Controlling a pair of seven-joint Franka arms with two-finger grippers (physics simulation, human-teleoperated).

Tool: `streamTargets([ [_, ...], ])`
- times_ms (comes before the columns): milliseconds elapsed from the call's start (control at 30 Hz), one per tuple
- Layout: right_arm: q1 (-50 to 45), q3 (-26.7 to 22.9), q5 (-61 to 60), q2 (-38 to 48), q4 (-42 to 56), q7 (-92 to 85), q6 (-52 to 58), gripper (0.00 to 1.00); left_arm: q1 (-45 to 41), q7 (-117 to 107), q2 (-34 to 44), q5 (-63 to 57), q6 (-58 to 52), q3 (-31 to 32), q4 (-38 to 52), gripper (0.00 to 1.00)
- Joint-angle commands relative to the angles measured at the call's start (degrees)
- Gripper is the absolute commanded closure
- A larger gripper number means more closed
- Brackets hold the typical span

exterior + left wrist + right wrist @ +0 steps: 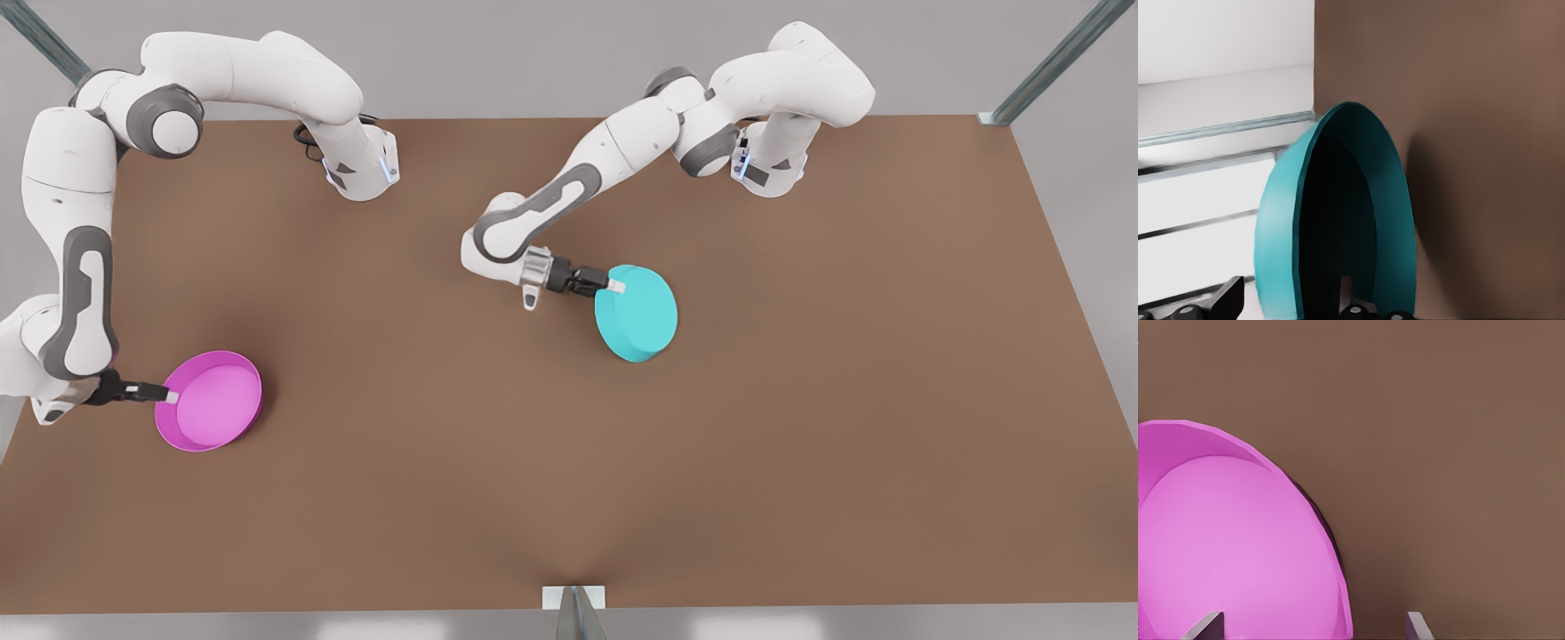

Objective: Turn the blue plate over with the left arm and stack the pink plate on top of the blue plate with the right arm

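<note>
The blue plate point(638, 313) point(1395, 200) hangs tilted above the middle of the brown table point(800, 427), its flat underside turned to the front view. My left gripper point(613, 285) point(1331, 301) is shut on its rim, at the side towards the front view's left; one finger point(1345, 290) shows inside the dark hollow. The pink plate point(213, 402) point(1231, 547) lies right side up near the front view's left edge. My right gripper point(169, 393) point(1311, 628) stands open astride its rim, one fingertip point(1206, 625) over the inside and the other outside.
Both arm bases point(360, 169) point(769, 164) stand at the table's far edge. Metal frame posts point(1049, 62) rise at the far corners, and a bracket point(573, 597) sits at the near edge. Bare tabletop lies between the plates.
</note>
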State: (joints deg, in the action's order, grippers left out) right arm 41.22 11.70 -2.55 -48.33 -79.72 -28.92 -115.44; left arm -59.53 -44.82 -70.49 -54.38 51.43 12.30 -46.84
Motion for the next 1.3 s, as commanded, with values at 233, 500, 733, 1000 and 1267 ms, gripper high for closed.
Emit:
streamTargets([
  [233, -0.9, -1.0, 0.3, -5.5, 8.9, 1.2, 8.6, 0.0, 2.5, -13.6, 0.4, 18.4, 6.9, 0.2, 2.1, 0.18],
  [500, -2.0, -1.0, 0.3, -6.1, 8.2, 2.3, 8.0, 0.0, 3.2, -16.5, 1.0, 19.9, 10.5, 0.0, 3.1, 0.18],
  [733, -1.8, -1.0, 0.2, -6.6, 8.3, 1.9, 8.6, 0.11, 4.1, -23.5, 3.5, 23.1, 16.8, 0.3, 4.2, 0.17],
  [1000, -1.8, -1.0, 0.2, -6.6, 8.3, 2.0, 8.7, 0.31, 29.7, -36.8, 30.1, 58.6, 25.0, 0.2, 4.0, 0.08],
  [1267, -1.8, -1.0, 0.2, -6.5, 8.3, 1.8, 8.8, 0.4, 64.5, 27.7, 33.6, 50.4, 17.7, -0.3, 3.4, 0.0],
])
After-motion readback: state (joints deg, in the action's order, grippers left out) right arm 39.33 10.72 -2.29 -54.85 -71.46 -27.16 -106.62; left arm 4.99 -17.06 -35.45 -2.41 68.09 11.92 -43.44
